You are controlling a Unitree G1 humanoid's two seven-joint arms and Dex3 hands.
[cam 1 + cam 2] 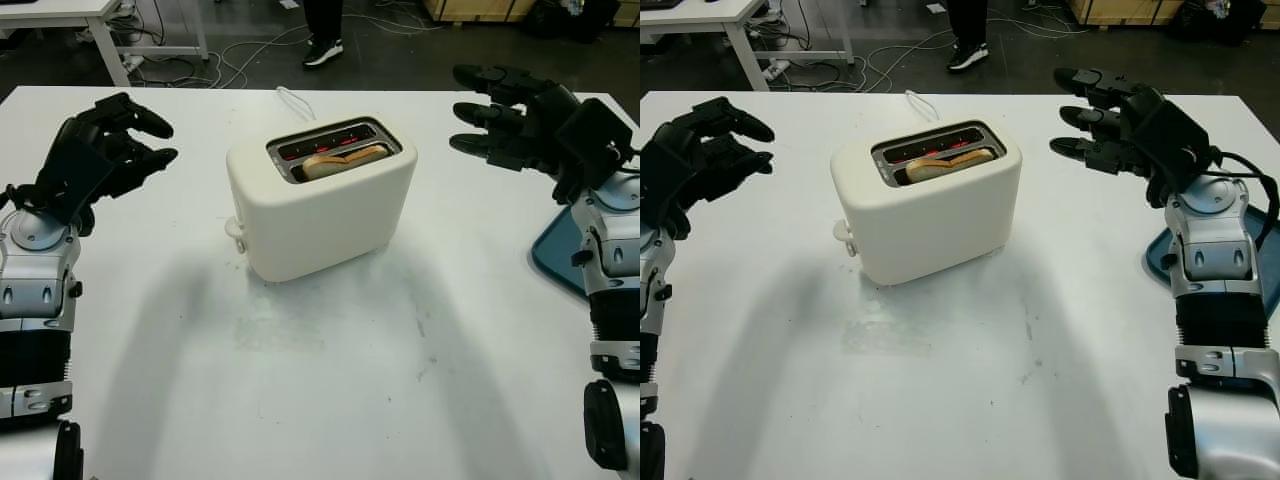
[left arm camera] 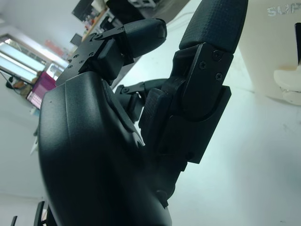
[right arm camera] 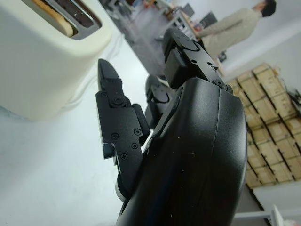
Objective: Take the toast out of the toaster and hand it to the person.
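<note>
Flanking the toaster (image 1: 320, 200), both hands, left hand (image 1: 105, 150) and right hand (image 1: 515, 120), hover released; the toast (image 1: 345, 158), likely light and crumbly, offers its exposed top edge.

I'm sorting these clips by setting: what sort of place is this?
Probably a lab or workshop, not a kitchen: the toaster sits on a bare white table, loose cables trail over the dark floor behind it, and stacked wooden crates line a wall.
</note>
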